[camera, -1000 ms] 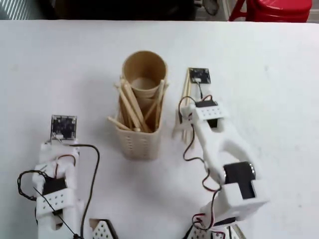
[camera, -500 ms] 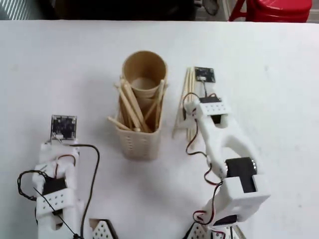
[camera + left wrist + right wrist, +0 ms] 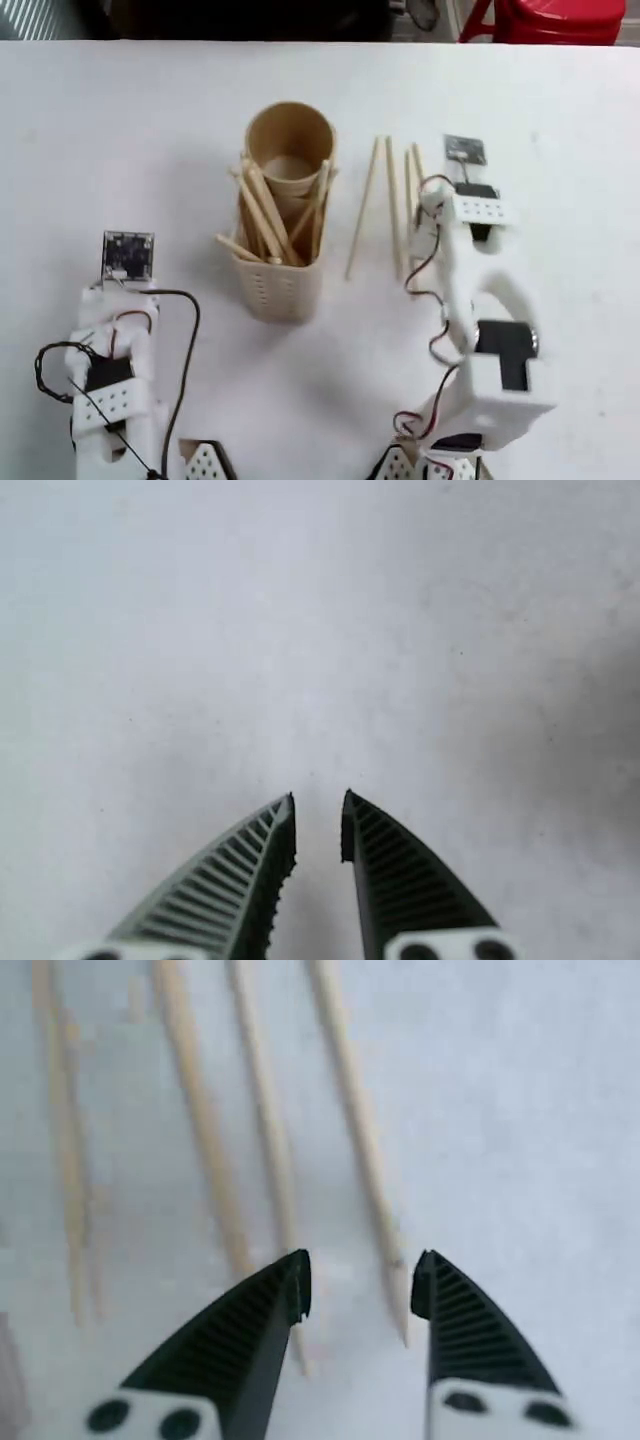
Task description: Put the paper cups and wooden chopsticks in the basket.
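The basket (image 3: 278, 285), between the claws, holds a paper cup (image 3: 289, 140) and chopsticks (image 3: 262, 215). Loose chopsticks (image 3: 195, 1110) lie on the surface (image 3: 560, 120) under the right claw (image 3: 360, 1285), which is parted and empty. The left claw (image 3: 318, 825) is narrowly parted and empty.

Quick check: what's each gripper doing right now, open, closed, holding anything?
Left gripper: slightly open, empty, above the bare table.
Right gripper: open, empty, over loose chopsticks lying on the table.

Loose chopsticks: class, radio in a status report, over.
Left claw slightly open over table. Right claw open, empty, above loose chopsticks beside basket. Already in basket: paper cup, more chopsticks. Nothing blocking.
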`<action>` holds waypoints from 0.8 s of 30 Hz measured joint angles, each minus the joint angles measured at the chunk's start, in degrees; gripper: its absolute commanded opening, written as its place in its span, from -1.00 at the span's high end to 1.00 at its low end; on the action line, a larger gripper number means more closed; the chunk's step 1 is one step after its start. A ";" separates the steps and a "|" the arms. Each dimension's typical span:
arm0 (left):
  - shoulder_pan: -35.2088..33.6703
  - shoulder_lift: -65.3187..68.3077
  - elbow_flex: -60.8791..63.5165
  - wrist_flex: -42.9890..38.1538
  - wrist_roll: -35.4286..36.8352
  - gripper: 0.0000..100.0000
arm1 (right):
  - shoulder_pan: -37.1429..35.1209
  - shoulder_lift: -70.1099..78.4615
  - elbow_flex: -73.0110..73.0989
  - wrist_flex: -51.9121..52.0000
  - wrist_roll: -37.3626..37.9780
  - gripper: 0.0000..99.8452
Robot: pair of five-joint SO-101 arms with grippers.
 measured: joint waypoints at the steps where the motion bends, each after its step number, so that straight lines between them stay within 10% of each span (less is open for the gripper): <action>1: 0.00 0.00 0.00 0.00 0.00 0.80 | -1.23 -1.76 0.00 0.79 0.00 0.59; 12: 0.00 0.00 0.00 0.00 0.00 0.80 | -15.56 -9.23 0.00 -2.55 -0.53 0.59; 24: 0.00 0.00 0.00 0.00 0.00 0.80 | -17.14 0.79 0.00 -13.19 -18.73 0.59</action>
